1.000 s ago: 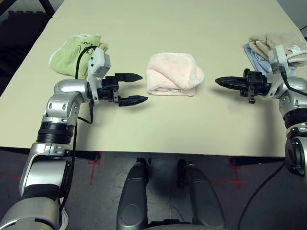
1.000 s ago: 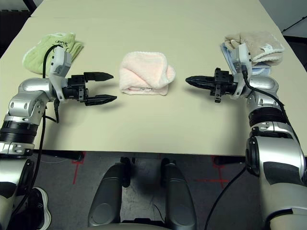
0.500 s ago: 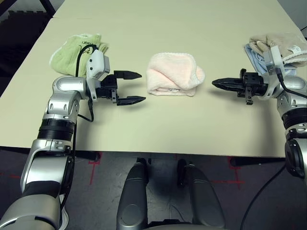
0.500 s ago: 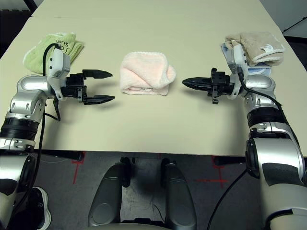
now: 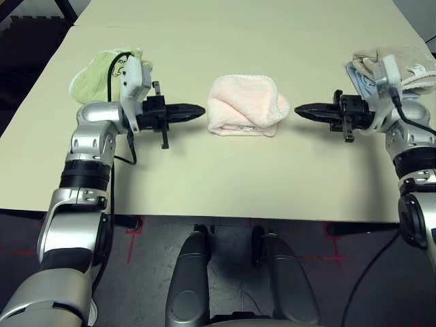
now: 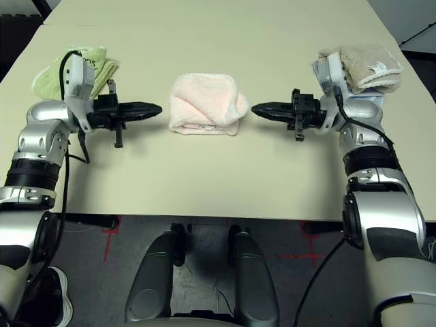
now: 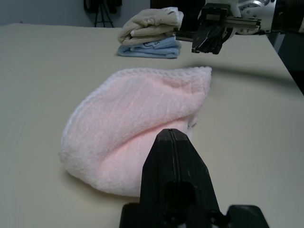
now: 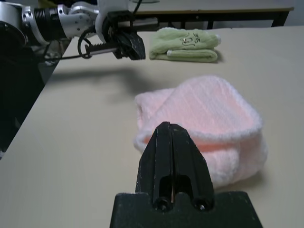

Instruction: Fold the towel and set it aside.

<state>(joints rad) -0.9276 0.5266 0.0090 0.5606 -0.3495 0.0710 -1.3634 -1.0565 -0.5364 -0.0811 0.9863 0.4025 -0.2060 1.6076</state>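
The towel point(image 5: 244, 105), bundled mid-tabletop, was judged soft, light and limp, best pinched at its trimmed edge; the left gripper point(image 5: 199, 110) and right gripper point(image 5: 298, 110) were pressed together, empty.

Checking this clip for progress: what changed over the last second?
The left hand shut its fingers on nothing and edged toward the pink towel. The right hand, shut throughout, moved in toward the towel from the other side. Neither touches it. The towel, the green towel and the beige and blue stack stayed put.
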